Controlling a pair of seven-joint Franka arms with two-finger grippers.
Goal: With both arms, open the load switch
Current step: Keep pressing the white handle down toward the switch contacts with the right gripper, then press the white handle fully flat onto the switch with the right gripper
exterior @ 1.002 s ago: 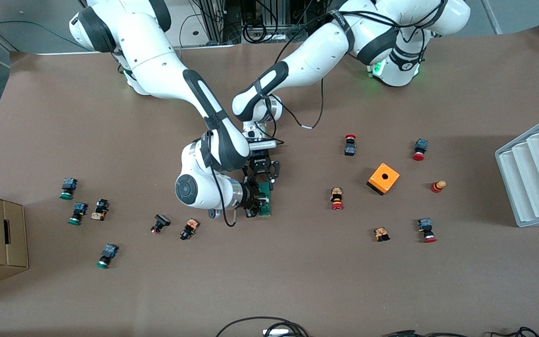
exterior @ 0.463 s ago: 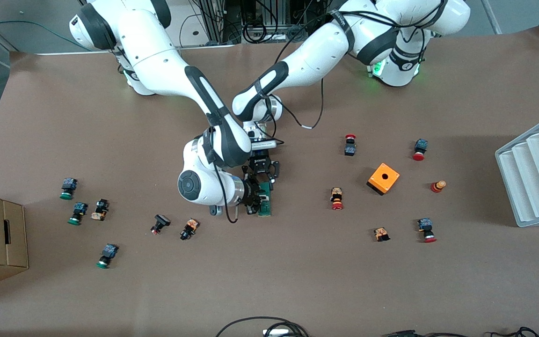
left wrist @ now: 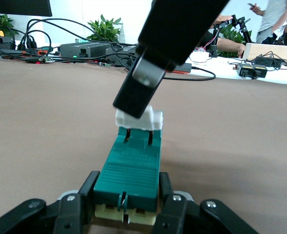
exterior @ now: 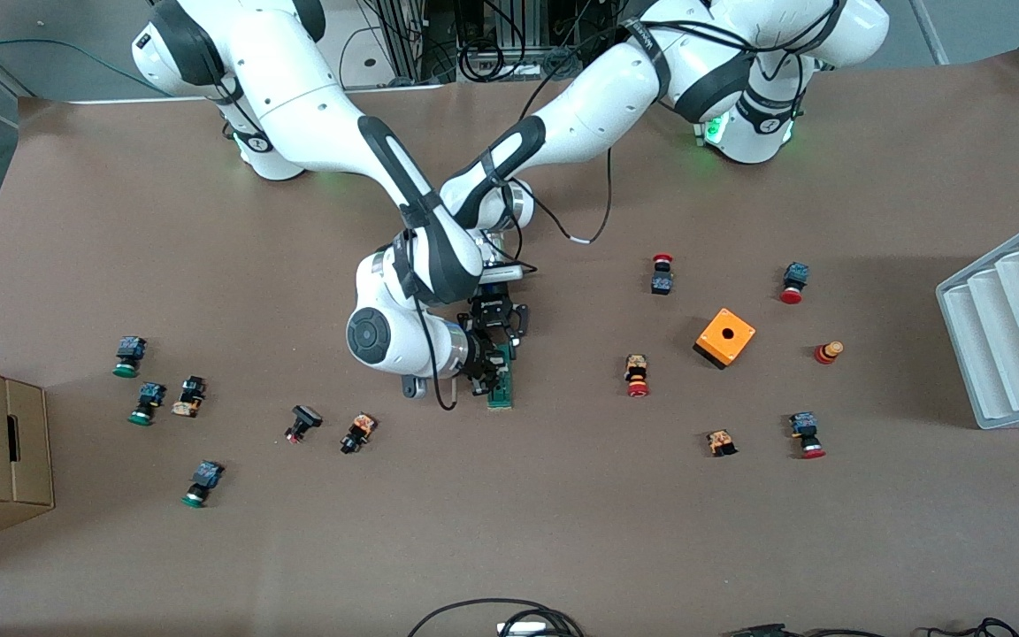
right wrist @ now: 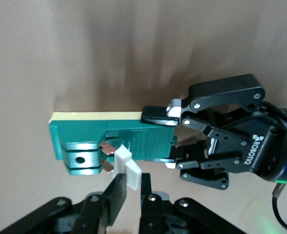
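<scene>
Load switch (exterior: 501, 382) lies flat on the tabletop (exterior: 563, 531) about midway between the two arms' ends, its free end nearest the front camera and both claws meeting over it. From where I stand, the right claw (right wrist: 129, 187) is pinched on the white end piece (left wrist: 139, 118), which has tipped up from the green body, baring copper contacts in the right wrist view. The left claw (left wrist: 126, 204) is clamped on the body's other end, steadying it. To do this well, I'd judge the left arm should hold dead still while the right swings the white piece up along its hinge arc, not dragging sideways. It's a slim green block, ribbed on top, with a pale layer along its underside.
</scene>
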